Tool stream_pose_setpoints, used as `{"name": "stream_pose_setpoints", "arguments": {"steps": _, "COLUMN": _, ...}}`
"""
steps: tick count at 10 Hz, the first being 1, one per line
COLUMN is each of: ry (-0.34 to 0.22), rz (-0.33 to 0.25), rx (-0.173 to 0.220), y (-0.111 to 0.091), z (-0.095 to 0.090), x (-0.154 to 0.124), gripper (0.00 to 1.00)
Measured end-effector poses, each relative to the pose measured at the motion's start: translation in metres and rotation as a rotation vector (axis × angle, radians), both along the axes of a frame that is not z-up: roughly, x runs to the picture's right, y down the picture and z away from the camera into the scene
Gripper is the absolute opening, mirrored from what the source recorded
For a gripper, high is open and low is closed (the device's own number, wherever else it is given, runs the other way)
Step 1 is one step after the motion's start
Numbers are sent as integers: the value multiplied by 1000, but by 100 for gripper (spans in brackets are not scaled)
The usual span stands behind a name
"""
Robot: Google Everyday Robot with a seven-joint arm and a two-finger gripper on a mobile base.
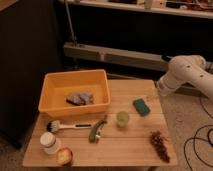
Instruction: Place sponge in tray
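Observation:
A teal sponge (pixel 141 106) lies flat on the wooden table (pixel 135 145), right of centre. The orange tray (pixel 50 90) sits at the table's back left and holds a grey crumpled cloth (pixel 80 98). My gripper (pixel 156 95) is at the end of the white arm (pixel 187 75), at the table's right edge, just up and right of the sponge and well above it. It does not hold the sponge.
A dish brush (pixel 65 126), a green object (pixel 97 130), a small green cup (pixel 122 118), a white jar (pixel 49 142), an apple (pixel 64 156) and a bunch of grapes (pixel 159 142) lie on the table. A dark cabinet (pixel 25 60) stands left.

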State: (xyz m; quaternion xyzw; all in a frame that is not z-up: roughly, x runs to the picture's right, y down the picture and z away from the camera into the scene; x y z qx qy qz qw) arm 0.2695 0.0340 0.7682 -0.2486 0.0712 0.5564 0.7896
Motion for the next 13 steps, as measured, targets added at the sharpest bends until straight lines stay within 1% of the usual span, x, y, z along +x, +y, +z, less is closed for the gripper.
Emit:
{"name": "stream_pose_setpoints", "arguments": {"steps": 1, "ry": -13, "rz": -13, "rx": -11, "y": 2, "z": 13, "x": 0, "gripper": 65}}
{"name": "stream_pose_setpoints", "arguments": {"steps": 2, "ry": -2, "rz": -30, "rx": -23, "y": 8, "z": 26, "x": 2, "gripper": 65}}
{"name": "stream_pose_setpoints", "arguments": {"steps": 3, "ry": 12, "rz": -46, "rx": -31, "y": 13, "z": 39, "x": -1, "gripper": 65}}
{"name": "stream_pose_setpoints", "arguments": {"steps": 4, "ry": 25, "rz": -59, "rx": -42, "y": 20, "z": 55, "x": -6, "gripper": 65}}
{"name": "stream_pose_setpoints", "arguments": {"steps": 5, "ry": 49, "rz": -81, "rx": -51, "y": 30, "z": 74, "x": -3, "gripper": 65}}
{"name": "stream_pose_setpoints", "arguments": {"steps": 7, "ry": 67, "rz": -104, "rx": -63, "y": 42, "z": 98, "x": -2, "gripper": 65}}
{"name": "stream_pose_setpoints", "arguments": {"steps": 8, "ry": 67, "rz": -113, "rx": -66, "y": 46, "z": 110, "x": -5, "gripper": 65}}
{"name": "stream_pose_setpoints", "arguments": {"steps": 11, "ry": 57, "rz": -122, "rx": -64, "y": 54, "z": 133, "x": -3, "gripper": 65}}
{"name": "stream_pose_setpoints", "arguments": {"steps": 13, "ry": 24, "rz": -110, "rx": -65, "y": 54, "z": 137, "x": -8, "gripper": 65}}
